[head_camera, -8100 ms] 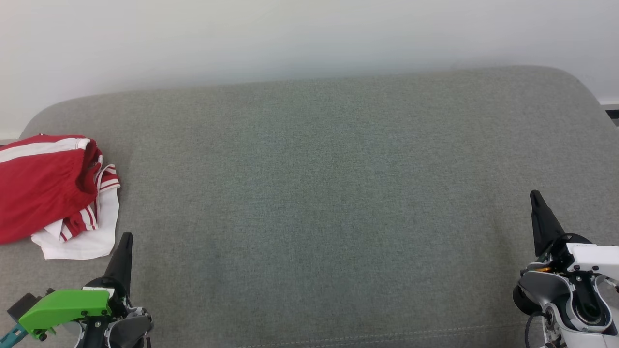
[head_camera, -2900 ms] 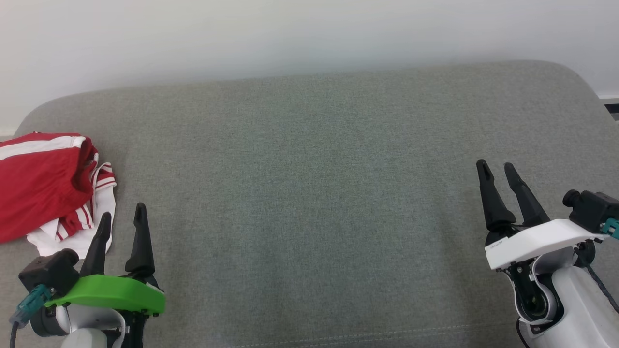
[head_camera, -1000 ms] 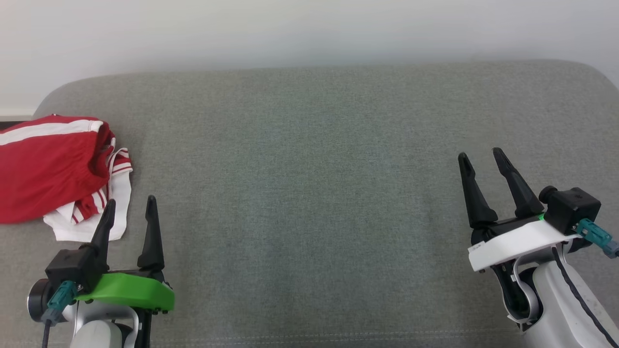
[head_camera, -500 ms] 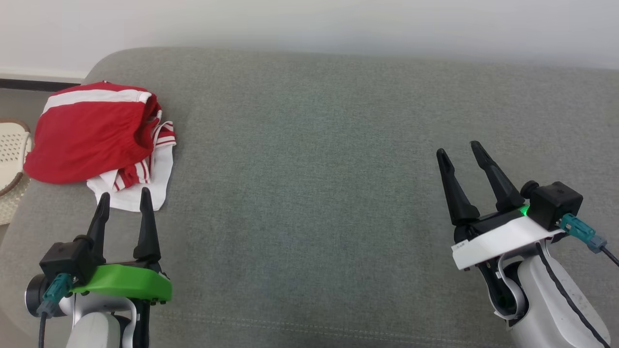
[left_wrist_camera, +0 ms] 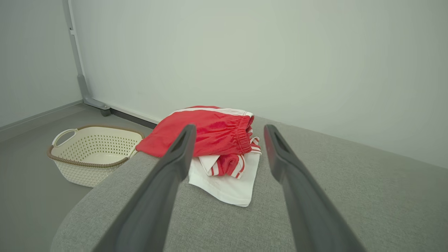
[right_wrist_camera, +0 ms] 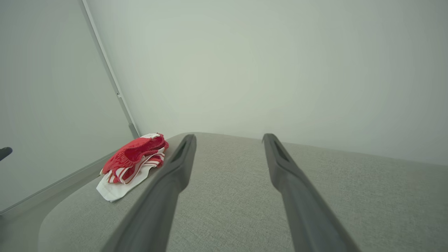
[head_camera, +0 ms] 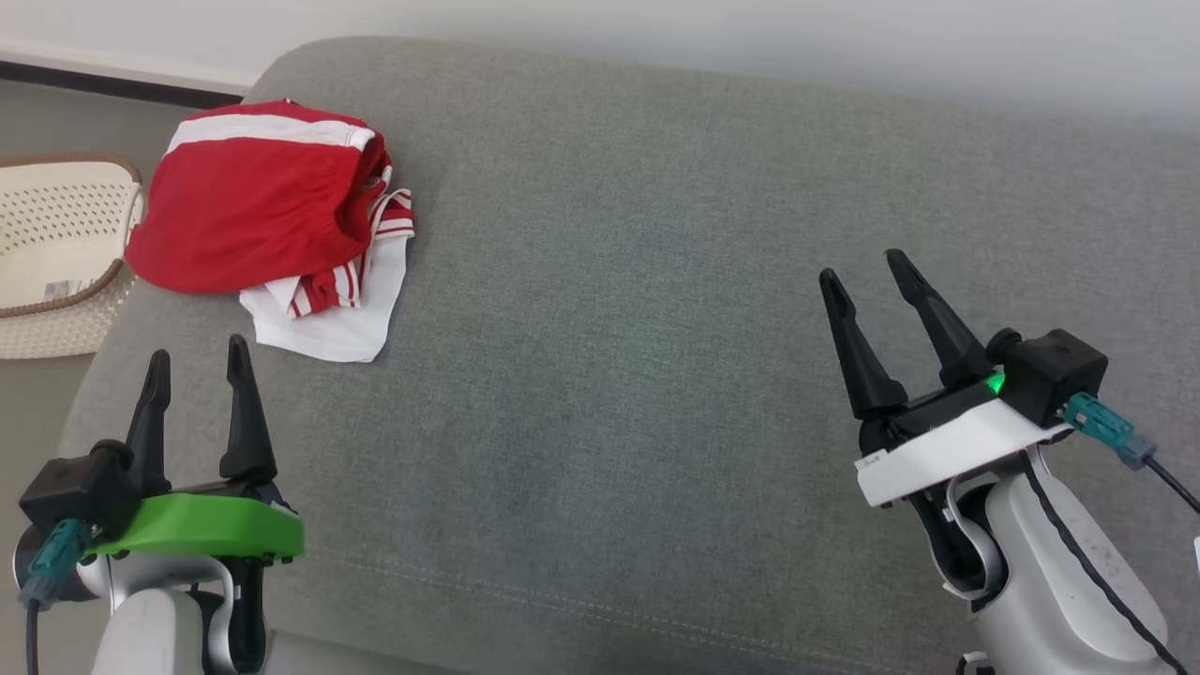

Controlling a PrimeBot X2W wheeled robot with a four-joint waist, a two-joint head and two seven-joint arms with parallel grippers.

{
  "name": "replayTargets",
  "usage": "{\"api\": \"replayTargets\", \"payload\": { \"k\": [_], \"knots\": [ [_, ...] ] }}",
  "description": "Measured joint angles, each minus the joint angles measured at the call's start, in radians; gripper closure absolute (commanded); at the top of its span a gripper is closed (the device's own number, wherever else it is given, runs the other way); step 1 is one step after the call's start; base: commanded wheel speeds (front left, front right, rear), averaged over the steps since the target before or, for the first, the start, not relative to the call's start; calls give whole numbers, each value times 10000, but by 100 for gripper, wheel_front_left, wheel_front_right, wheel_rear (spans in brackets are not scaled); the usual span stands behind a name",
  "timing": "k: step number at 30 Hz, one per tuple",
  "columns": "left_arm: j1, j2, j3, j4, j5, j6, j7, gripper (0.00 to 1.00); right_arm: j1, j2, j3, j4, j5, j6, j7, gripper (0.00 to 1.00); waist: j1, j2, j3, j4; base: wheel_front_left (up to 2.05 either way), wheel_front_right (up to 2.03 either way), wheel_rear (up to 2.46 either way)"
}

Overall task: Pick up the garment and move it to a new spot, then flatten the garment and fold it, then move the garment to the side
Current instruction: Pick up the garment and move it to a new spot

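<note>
garment [head_camera: 262, 211] lay in a loose heap at the far left end of the couch [head_camera: 656, 394]. red cloth with an elastic band was on top and a white piece with red stripes stuck out underneath, close to the edge above the basket [head_camera: 56, 328] on the floor. my left gripper [head_camera: 197, 349] hung over the cushion near the heap but short of it, fingers spread wide with nothing between them. my right gripper [head_camera: 862, 265] hovered well away on the right side, fingers also apart and empty.

the step in hand, as i judged it, was the reach for the pick-up. to do it well i would bring the left fingers forward and to the right until they straddled a thick fold. they should go low enough to pinch red and white cloth together, since a grab at the top layer alone could leave the white piece behind. i would also lift away from the edge, so nothing slid off toward the basket.

against the picture half a second earlier, the whole head view had swung left. the heap sat nearer the middle and far more of the basket showed, which i put down to my own turning. then my left fingertips overlapped the white hem in the picture, and now they stood clear of it. both grippers were as wide as before.
</note>
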Motion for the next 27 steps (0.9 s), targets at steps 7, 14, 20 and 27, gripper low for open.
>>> {"api": "replayTargets", "payload": {
  "k": [7,14,20,27],
  "knots": [
    [-489,71,48,44,-35,-102,0,0,-377,0,217,-4,-63,33,0,0,0,0,569,145,0,0,0],
    [-1542,589,456,376,-531,-230,161,0,-778,6,299,6,-92,88,-2,0,0,0,1131,12,0,0,0],
    [-2784,1266,853,826,-1129,-351,953,0,-1131,52,433,2,-92,90,-2,0,0,0,1529,-341,0,0,0],
    [-3928,1843,1344,1883,-2171,-416,2301,0,-1525,123,493,-25,-136,90,-2,0,0,0,2026,-923,0,0,0]
  ]
}}
